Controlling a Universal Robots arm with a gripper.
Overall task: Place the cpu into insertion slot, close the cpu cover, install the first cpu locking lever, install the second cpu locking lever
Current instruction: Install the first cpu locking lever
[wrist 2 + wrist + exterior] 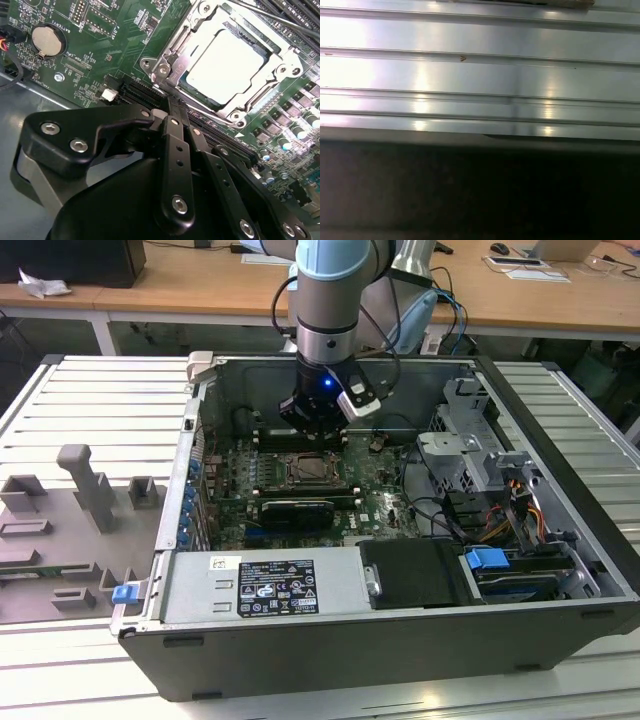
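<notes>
In the second wrist view the cpu [225,65], a pale silver square, lies in the insertion slot [235,107] on the green board. The cpu cover [172,60], a silvery frame, lies flat around it, with the chip showing through its window. A thin metal lever rod [280,20] runs along the socket's far side; whether it is latched I cannot tell. My gripper [169,102] is shut with nothing between its black fingers, and its tip sits right at the socket's near corner. In the exterior view the gripper [316,438] hangs just above the insertion slot [312,468] inside the open computer case.
A coin battery [46,40] sits on the board beside the socket. A long black card [297,512] lies just in front of the socket, then the power supply box [265,585]. A drive cage [470,430] and cables stand at the exterior view's right. Grey fixtures [85,485] rest on the ribbed table [480,75].
</notes>
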